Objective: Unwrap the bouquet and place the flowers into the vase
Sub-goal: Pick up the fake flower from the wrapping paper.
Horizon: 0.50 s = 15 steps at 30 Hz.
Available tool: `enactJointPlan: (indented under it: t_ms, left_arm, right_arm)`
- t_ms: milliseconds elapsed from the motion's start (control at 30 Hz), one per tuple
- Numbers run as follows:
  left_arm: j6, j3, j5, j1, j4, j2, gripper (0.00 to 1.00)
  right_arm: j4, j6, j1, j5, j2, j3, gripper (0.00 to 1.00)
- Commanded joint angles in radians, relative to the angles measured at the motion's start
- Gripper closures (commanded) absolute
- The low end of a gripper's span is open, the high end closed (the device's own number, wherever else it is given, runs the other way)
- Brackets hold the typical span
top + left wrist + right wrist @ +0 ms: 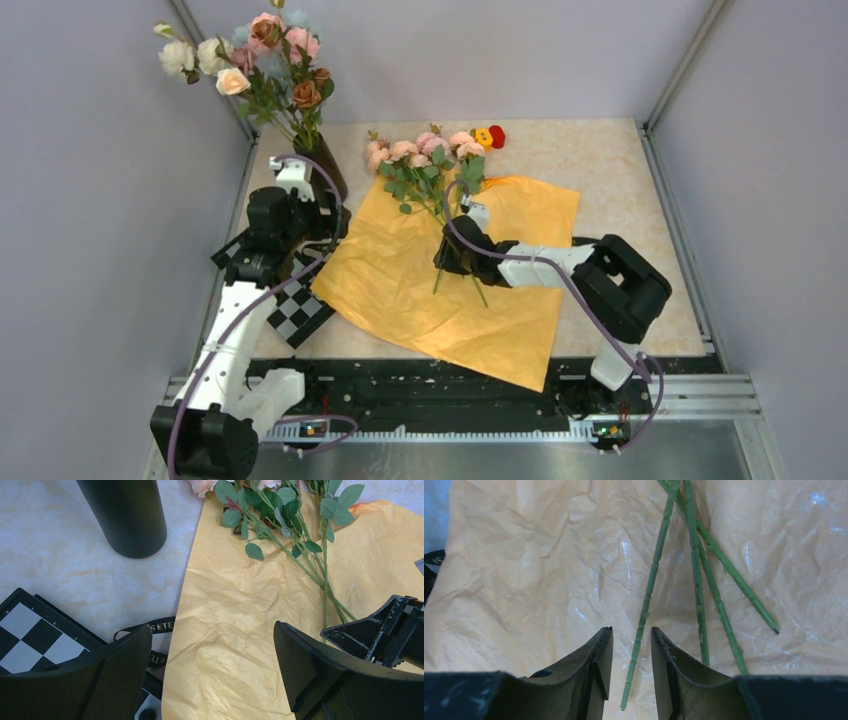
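The orange paper (400,285) is lying open beside the vase (130,520), flowers (420,155) on it, awaiting transfer. My right fingers (594,665) are straddling one stem (645,607), unclamped; my left fingers (120,670) are gaping empty.

The flowers (420,160) lie on the spread paper (390,280), the vase (332,162) standing to their left.

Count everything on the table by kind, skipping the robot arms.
Glossy black cylindrical vase: 1
Crumpled orange paper sheet: 1
Black-and-white checkerboard: 1
Printed black ribbon: 1
Flower bunches: 2, tall mixed bunch, pink rose bunch
Loose flower heads: 2, yellow head, red head
Total: 8
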Motion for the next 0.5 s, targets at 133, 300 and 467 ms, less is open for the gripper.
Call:
enactJointPlan:
  t_ms: [133,300,467]
  left_arm:
    - [0.018,0.013,-0.021,-0.012,0.000,-0.020,0.06]
    - [0.019,0.013,-0.025,-0.012,-0.001,-0.019,0.06]
    - [0.019,0.012,-0.029,-0.012,-0.001,-0.020,0.06]
  right_arm:
    - [0.014,0.010,0.010,0.016,0.050,0.052,0.65]
    - [0.015,0.010,0.010,0.031,0.064,0.052,0.67]
    - [0.015,0.012,0.010,0.052,0.076,0.055,0.69]
